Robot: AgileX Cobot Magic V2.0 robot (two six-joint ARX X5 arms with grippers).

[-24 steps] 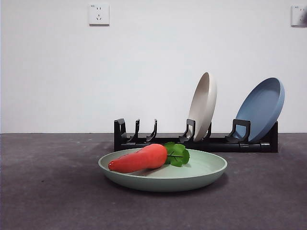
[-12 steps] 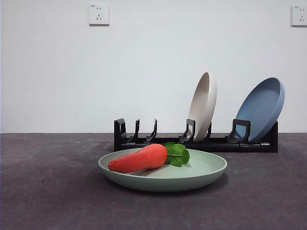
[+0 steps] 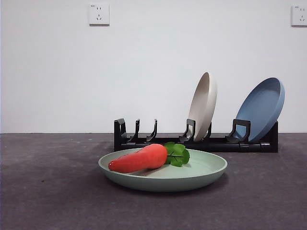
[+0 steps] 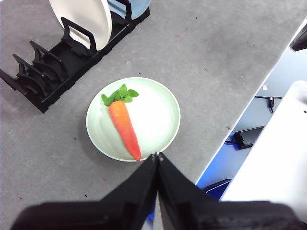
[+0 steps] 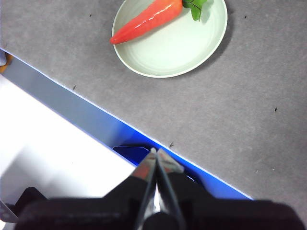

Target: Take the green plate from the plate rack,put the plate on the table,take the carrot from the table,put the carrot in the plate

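The green plate (image 3: 201, 168) lies flat on the dark grey table (image 3: 48, 191), in front of the black plate rack (image 3: 144, 139). The carrot (image 3: 139, 159) lies in the plate, green leaves toward the rack. Both show in the left wrist view, plate (image 4: 156, 115) and carrot (image 4: 125, 128), and in the right wrist view, plate (image 5: 177, 45) and carrot (image 5: 146, 20). My left gripper (image 4: 158, 155) is shut and empty, high above the table's front edge. My right gripper (image 5: 155, 152) is shut and empty, also high over that edge. Neither shows in the front view.
A beige plate (image 3: 203, 105) and a blue plate (image 3: 261, 109) stand upright in the rack's right half; its left slots hold nothing. The rack also shows in the left wrist view (image 4: 57, 67). Beyond the table's front edge (image 5: 67, 91) are blue and white surfaces.
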